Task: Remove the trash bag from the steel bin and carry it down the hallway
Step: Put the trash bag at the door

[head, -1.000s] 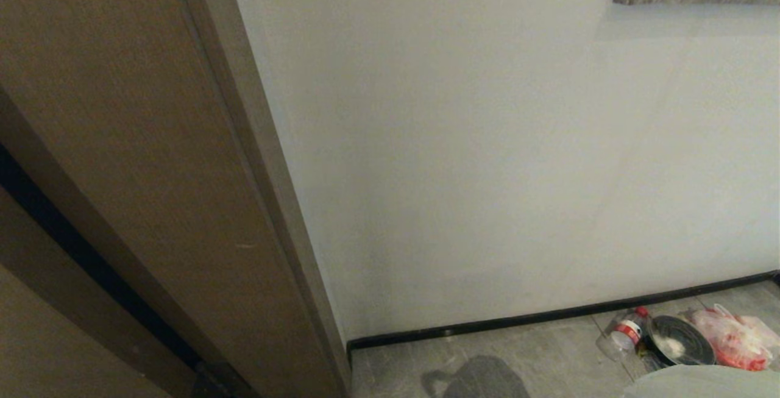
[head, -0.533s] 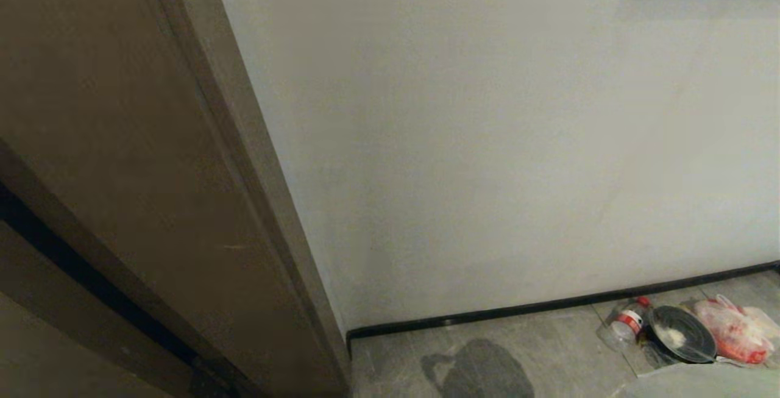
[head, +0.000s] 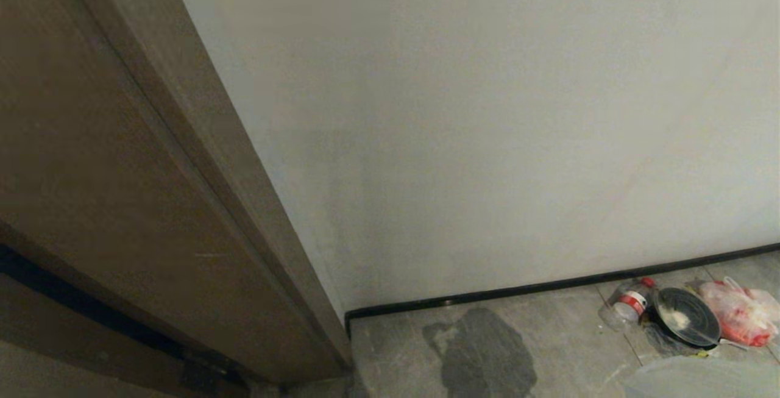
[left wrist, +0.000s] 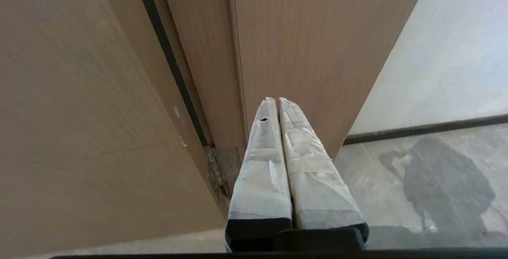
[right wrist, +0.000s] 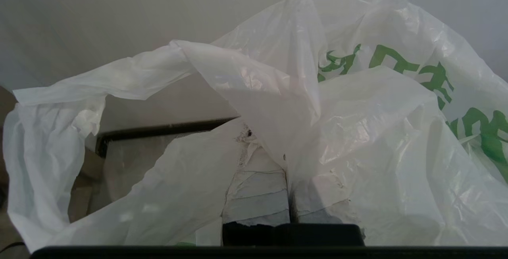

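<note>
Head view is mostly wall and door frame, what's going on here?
The right gripper is shut on the trash bag, which drapes over its fingers. The left gripper is shut and empty, pointing at the brown door frame. Down on the tiled floor by the white wall lie a plastic bottle, a black round lid-like thing and a reddish-pink bag.
</note>
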Motion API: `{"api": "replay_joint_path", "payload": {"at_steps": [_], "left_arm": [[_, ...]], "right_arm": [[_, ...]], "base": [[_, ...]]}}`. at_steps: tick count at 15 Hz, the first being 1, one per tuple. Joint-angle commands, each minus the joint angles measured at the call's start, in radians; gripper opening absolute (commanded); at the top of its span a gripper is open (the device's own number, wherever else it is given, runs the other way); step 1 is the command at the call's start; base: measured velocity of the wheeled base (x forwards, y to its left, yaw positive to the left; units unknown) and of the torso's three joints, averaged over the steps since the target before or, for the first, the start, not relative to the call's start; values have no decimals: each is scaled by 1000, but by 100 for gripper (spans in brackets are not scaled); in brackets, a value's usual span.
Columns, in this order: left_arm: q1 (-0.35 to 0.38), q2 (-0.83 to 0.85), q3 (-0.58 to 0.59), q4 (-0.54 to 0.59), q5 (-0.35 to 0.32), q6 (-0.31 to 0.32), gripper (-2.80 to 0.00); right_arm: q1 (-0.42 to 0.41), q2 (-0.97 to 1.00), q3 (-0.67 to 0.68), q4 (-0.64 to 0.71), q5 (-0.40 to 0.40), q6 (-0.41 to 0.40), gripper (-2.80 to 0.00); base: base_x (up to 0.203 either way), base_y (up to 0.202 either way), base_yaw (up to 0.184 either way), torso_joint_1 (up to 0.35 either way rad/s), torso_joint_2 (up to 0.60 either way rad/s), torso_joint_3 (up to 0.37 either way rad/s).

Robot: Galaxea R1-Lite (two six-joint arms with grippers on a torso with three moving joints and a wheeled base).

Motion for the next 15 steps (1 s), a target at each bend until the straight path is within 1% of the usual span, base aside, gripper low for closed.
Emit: {"api": "replay_joint_path", "payload": {"at_steps": [1,5,9,10,11,12,13,14,15], "left_arm": [[0,0,0,-1,0,-1,-280],[0,0,0,-1,0,-1,-280],[0,0,0,-1,0,1,-280],[0,0,0,-1,0,1,-280],[0,0,0,-1,0,1,-280],[0,0,0,-1,0,1,-280],[0,0,0,-1,0,1,-280],[0,0,0,-1,0,1,-280],[0,0,0,-1,0,2,-280]], "right_arm": [[0,0,0,-1,0,-3,-280],[0,0,0,1,0,-3,-280],[0,0,0,1,4,-18,-280],[0,0,-16,1,8,-35,-280],[0,6,-62,9,11,-43,-280],[0,22,-133,50,16,-47,-280],[0,47,-221,138,20,-49,-280],[0,87,-317,256,30,-50,-280],[0,159,-391,354,52,-53,-280]], "base": [[0,0,0,2,2,-196],[0,0,0,3,3,-190],[0,0,0,3,4,-46],[0,0,0,0,0,0],[0,0,0,0,0,0],[0,0,0,0,0,0],[0,0,0,0,0,0],[0,0,0,0,0,0],[0,0,0,0,0,0]]}}
